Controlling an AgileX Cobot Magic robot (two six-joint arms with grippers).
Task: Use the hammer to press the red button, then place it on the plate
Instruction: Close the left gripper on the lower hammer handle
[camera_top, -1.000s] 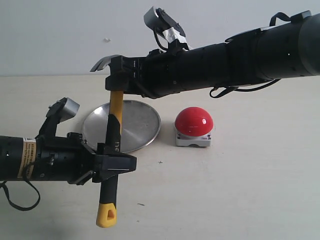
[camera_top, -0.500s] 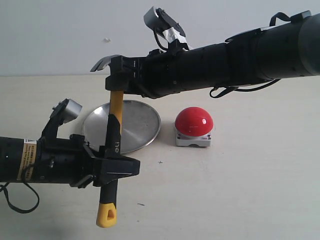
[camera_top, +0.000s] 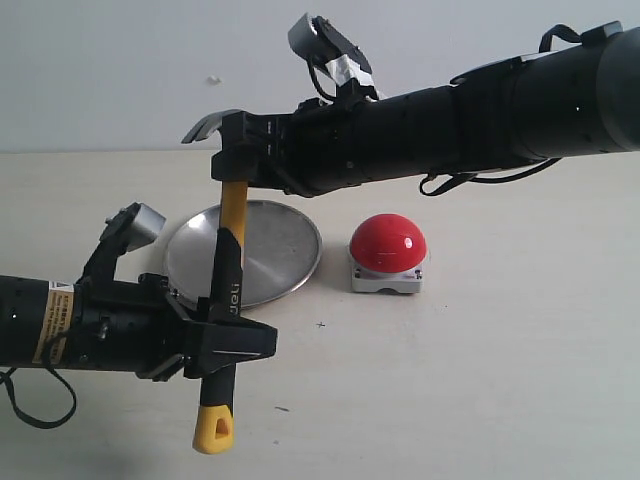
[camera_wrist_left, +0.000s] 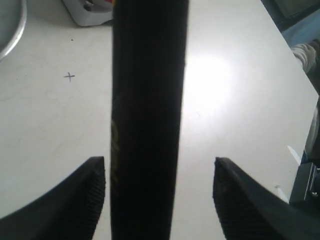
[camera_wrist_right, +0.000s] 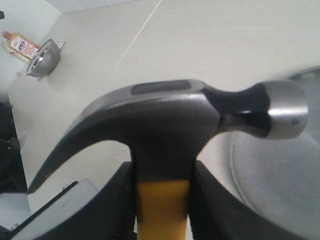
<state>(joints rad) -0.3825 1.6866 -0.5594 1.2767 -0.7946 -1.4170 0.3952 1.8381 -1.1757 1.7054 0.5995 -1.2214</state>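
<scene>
The right gripper (camera_top: 237, 168) clamps the hammer (camera_top: 232, 218) just under its head, so it hangs upright, left of the button (camera_top: 388, 242). The left gripper (camera_top: 238, 338) straddles the lower handle with its jaws spread. A careless sideways pull by that gripper could knock the handle and twist the hammer in the grasp. The plate (camera_top: 285, 250), behind the handle, holds nothing.

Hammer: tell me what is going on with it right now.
The right hand is clamped on the hammer just under its head and holds it upright above the table. The left hand is open, its fingers on either side of the black grip without touching it. The hammer touches neither the red button nor the plate.
</scene>
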